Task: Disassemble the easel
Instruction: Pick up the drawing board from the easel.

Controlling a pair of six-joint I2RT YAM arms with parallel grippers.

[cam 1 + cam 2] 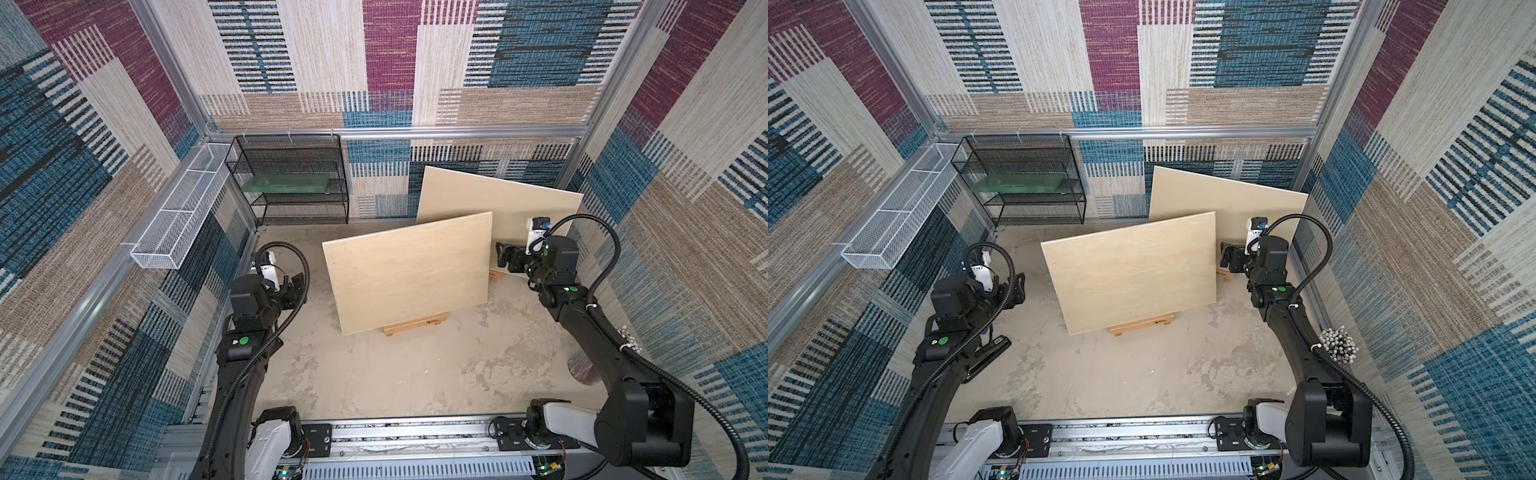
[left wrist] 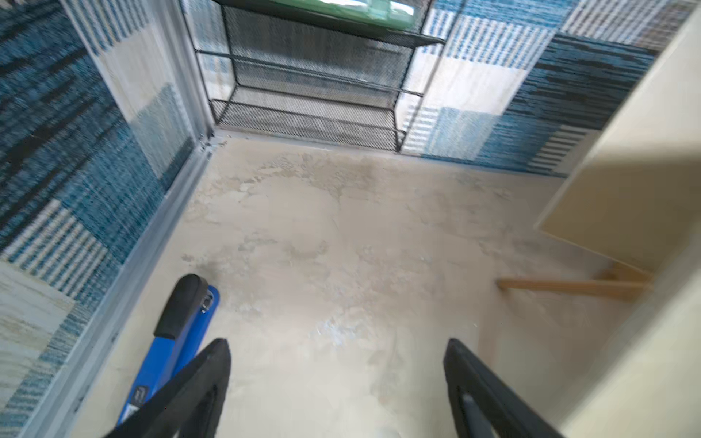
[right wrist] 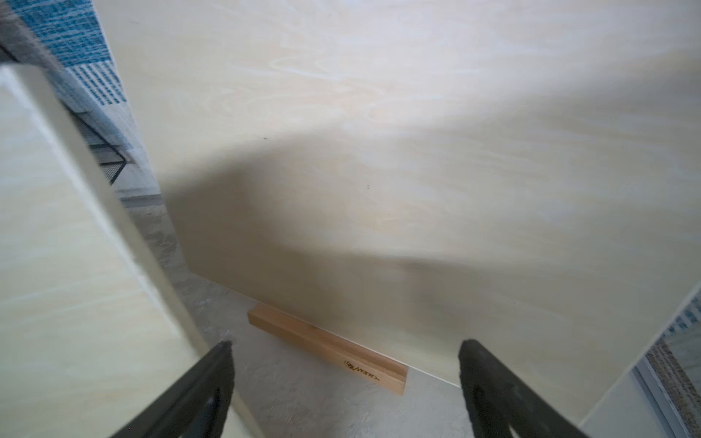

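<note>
Two pale wooden boards stand on small wooden easels. In both top views the front board (image 1: 407,270) (image 1: 1133,270) leans on its easel base (image 1: 415,324) mid-table. The back board (image 1: 498,199) leans at the rear right on another easel ledge (image 3: 330,349). My left gripper (image 1: 291,286) (image 2: 337,349) is open, left of the front board and above bare table, with that easel's rear leg (image 2: 569,288) off to one side. My right gripper (image 1: 505,255) (image 3: 345,345) is open and empty between the two boards, facing the back board (image 3: 417,151).
A black mesh shelf (image 1: 291,183) holding a green slab stands at the back left. A white mesh basket (image 1: 178,216) hangs on the left wall. A blue and black hand tool (image 2: 178,333) lies beside the left gripper. A bundle of white-tipped sticks (image 1: 1339,345) sits by the right wall.
</note>
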